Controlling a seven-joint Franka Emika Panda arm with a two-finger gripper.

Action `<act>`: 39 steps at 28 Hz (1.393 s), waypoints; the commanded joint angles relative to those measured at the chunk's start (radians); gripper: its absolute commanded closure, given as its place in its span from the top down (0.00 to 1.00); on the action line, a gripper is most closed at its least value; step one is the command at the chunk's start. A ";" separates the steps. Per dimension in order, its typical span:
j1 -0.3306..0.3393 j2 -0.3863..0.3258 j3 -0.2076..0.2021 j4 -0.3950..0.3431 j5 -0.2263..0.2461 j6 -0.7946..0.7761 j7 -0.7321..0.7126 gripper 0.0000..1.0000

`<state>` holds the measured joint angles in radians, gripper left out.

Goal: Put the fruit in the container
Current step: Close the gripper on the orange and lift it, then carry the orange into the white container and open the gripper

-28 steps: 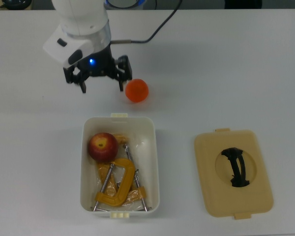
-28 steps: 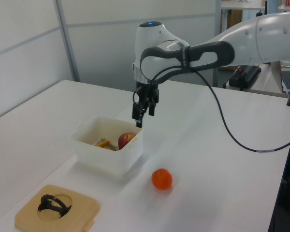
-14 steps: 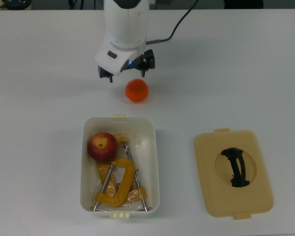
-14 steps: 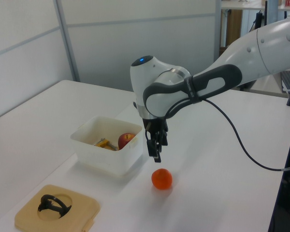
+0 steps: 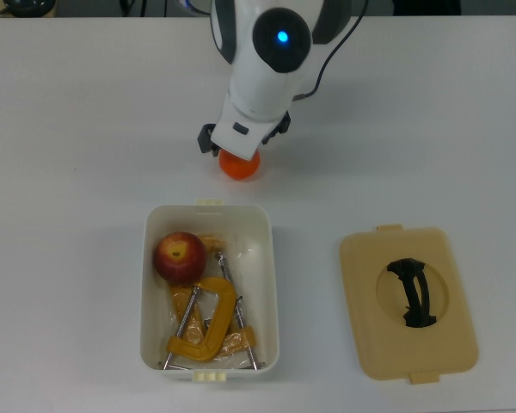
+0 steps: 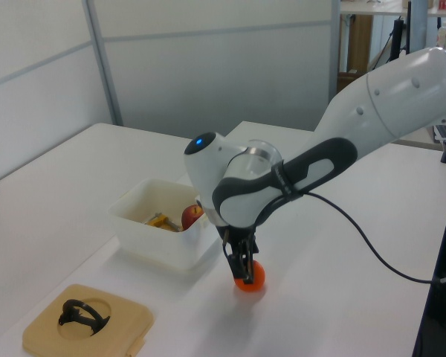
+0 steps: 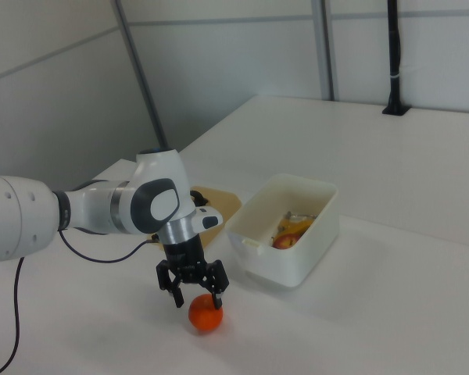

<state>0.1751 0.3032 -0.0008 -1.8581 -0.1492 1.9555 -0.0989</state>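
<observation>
The orange (image 7: 206, 316) rests on the white table, just off the short end of the white tub (image 7: 297, 262). My gripper (image 7: 196, 300) is low over it and open, one finger on each side of the orange's upper half. In the top view my arm covers only part of the orange (image 5: 239, 167). In the left view the fingers reach down onto the orange (image 6: 251, 277). The dark red apple (image 5: 180, 255) lies inside the tub (image 5: 272, 297), at the end nearest the orange.
Yellow C-clamps (image 5: 208, 325) fill the rest of the tub beside the apple. A flat beige lid (image 5: 407, 340) with a black handle lies on the top view's right of the tub. My arm's black cable trails behind.
My gripper swung from the top view's left across to the orange and came down over it, staying open. The orange, apple, tub and lid have not moved.
</observation>
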 commanded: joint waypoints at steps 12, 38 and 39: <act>0.009 0.050 0.010 0.014 -0.083 0.025 0.028 0.07; -0.121 0.047 -0.038 0.329 0.149 0.226 0.073 0.07; -0.124 0.054 -0.038 0.329 0.148 0.247 0.085 0.14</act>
<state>0.0469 0.3253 -0.0275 -1.5378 -0.0236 2.0956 -0.0668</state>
